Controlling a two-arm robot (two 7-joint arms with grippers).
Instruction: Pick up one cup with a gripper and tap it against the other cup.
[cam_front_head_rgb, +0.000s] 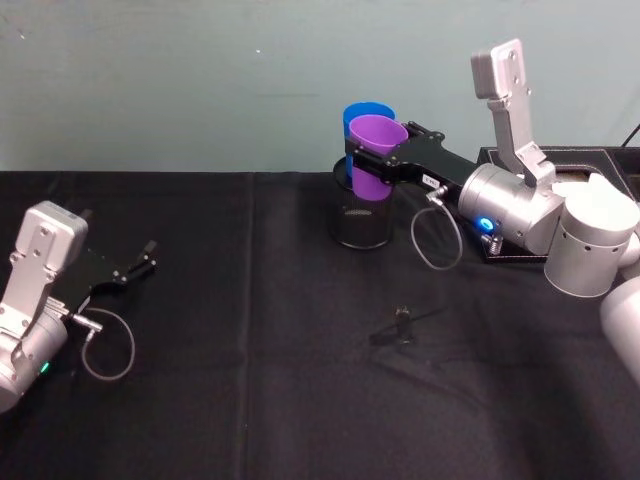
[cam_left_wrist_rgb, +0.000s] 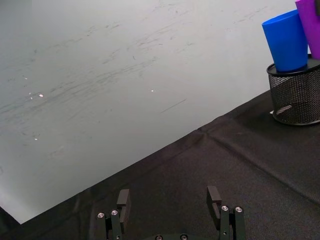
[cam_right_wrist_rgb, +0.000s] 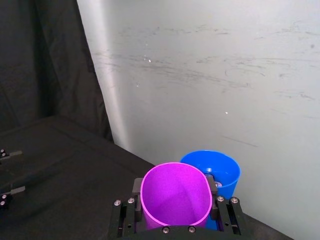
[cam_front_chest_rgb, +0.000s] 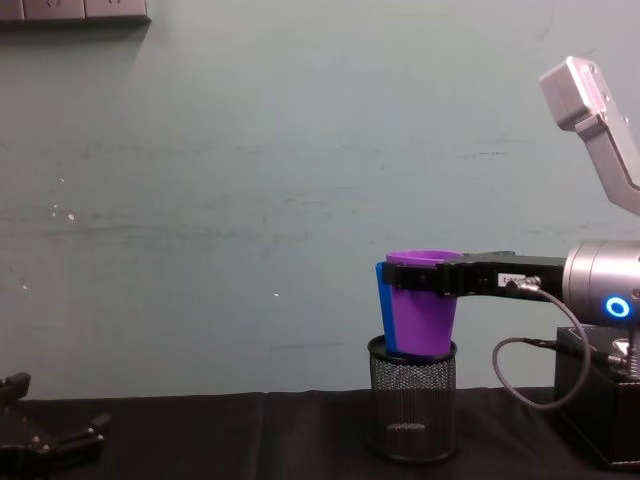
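Mostly the blue cup (cam_front_head_rgb: 366, 113) is hiding behind the purple cup (cam_front_head_rgb: 378, 150), its base standing on the black mesh holder (cam_front_head_rgb: 360, 225). The right gripper (cam_front_head_rgb: 365, 163) is clamping the purple cup above that holder, close against the blue one; whether they are touching is unclear. Its white label (cam_front_head_rgb: 430, 181) is showing nothing legible. The left gripper (cam_front_head_rgb: 148, 256) is lying far left, jaws apart

My right arm (cam_front_head_rgb: 510, 205) reaches forward and inward, blue ring (cam_front_head_rgb: 487, 224) lit, the right gripper (cam_front_head_rgb: 362, 163) level with jaws clamped around the purple cup (cam_front_head_rgb: 378, 135). My left arm (cam_front_head_rgb: 30, 300) lies low at my left, the left gripper (cam_front_head_rgb: 145, 258) with jaws spread apart.
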